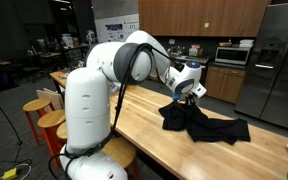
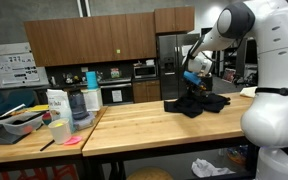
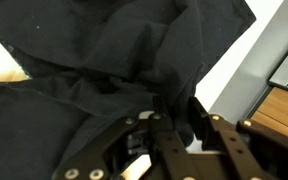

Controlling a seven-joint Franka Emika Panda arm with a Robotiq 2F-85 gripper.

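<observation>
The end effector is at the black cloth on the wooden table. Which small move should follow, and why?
Probably closing the gripper. In the wrist view the end effector is part open at a fold of the crumpled black cloth, while most of it lies bunched on the light wooden table. Closing would grip the fold.

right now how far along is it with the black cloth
Done: the gripper has reached the black cloth, seen bunched at its fingers in the wrist view. In hand: getting a grip on it. Left: most of the cloth lies crumpled on the table, neither spread nor folded.
</observation>
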